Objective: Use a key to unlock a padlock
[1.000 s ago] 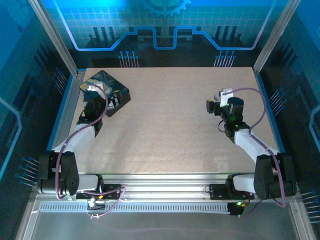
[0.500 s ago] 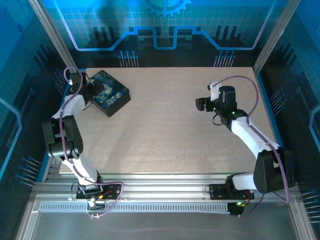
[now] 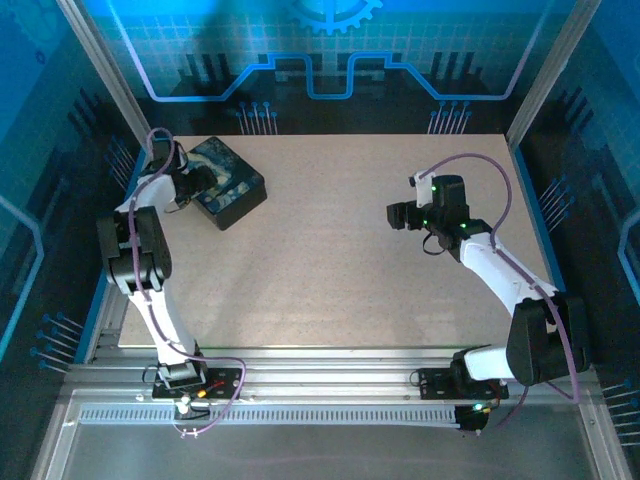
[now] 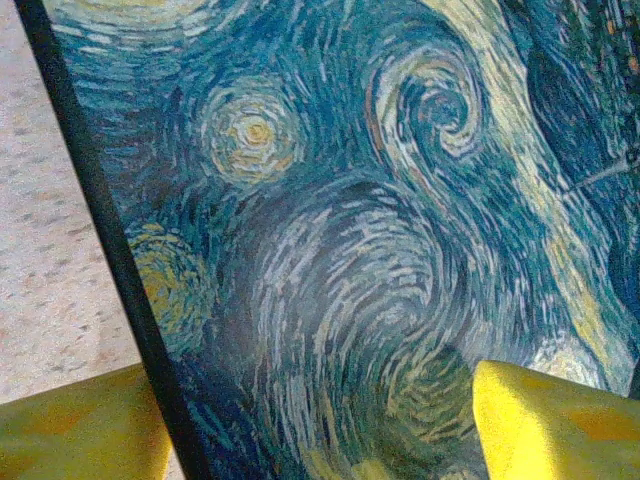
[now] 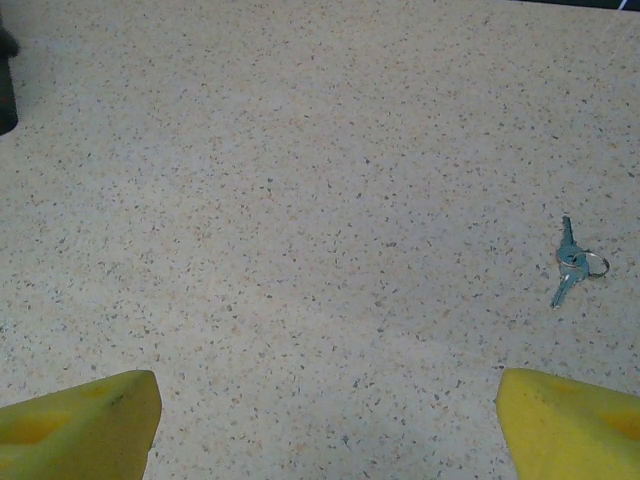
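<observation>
Left end effector (image 4: pixel 315 380) wide, close over box (image 4: pixel 330 200), straddling its dark edge. Right end effector (image 5: pixel 328 380) wide above surface (image 5: pixel 300 150); keys (image 5: pixel 572 262) lie on it, rightward.

Table (image 3: pixel 330 260) from above. The box (image 3: pixel 230 183) sits at the far left corner, askew to the edges. The left gripper (image 3: pixel 193 186) is at the box's left side, near the table's left edge. The right gripper (image 3: pixel 398 214) is over the right half, well apart from the box. In the right wrist view, the keys (image 5: pixel 571 263) lie on the table, ahead and to the right of that gripper.
</observation>
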